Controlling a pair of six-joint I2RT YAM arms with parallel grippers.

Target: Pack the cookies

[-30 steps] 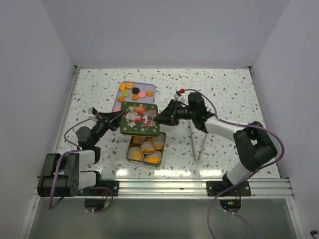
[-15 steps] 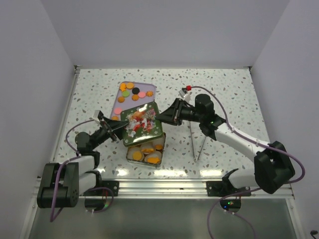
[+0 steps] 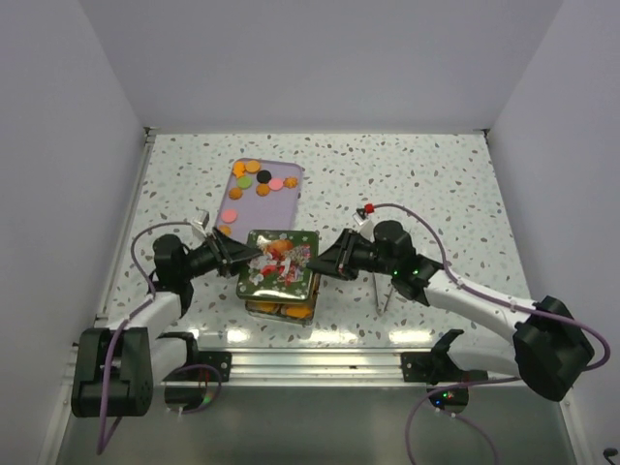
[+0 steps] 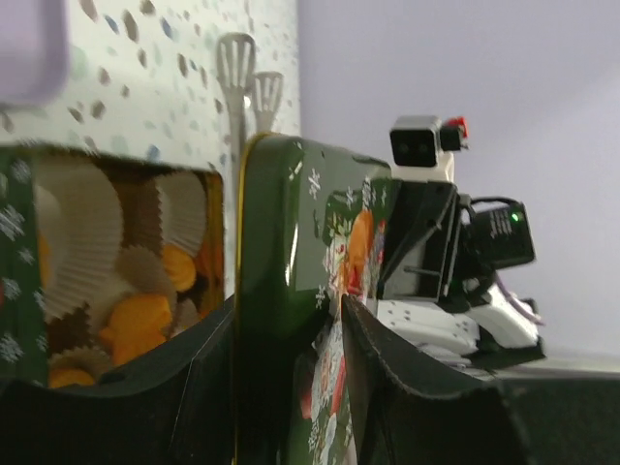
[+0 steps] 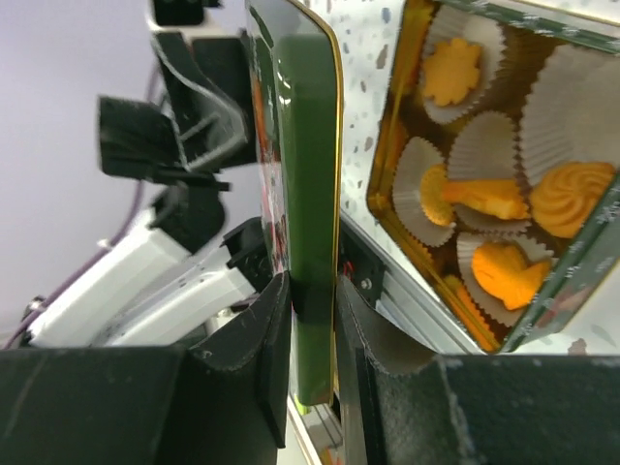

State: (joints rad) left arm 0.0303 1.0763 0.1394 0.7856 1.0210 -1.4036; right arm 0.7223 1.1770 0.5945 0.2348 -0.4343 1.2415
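The right gripper (image 5: 312,291) pinches one edge of the lid (image 3: 279,260), its fingers pressed flat on either face. On the opposite edge, the lid's rim fills the gap between the fingers of the left gripper (image 4: 288,310); from that angle we cannot tell whether they clamp it or only bracket it. Between the two arms the lid hangs over the tin (image 3: 281,310), covering most of it but not seated, with the tin's near end showing beneath.

We judge this to be the closing step. The next move calls for squaring the lid's corners with the tin, lowering it level, and letting go only once the rim has caught all round.

The lid is a shallow rectangle of glossy dark green metal, gold at the lip and printed with snowflakes and a festive picture. The tin matches it, gold inside. It holds orange cookies (image 5: 567,199), one swirled and ridged, one flower-shaped, in pleated white paper cups (image 5: 484,145).

Beyond it, more cookies (image 3: 254,179), flat orange, pink, green and black rounds, lie loose on a smooth lilac tray (image 3: 286,199). By our reading they are not yet packed. The table (image 3: 436,184) is speckled white.
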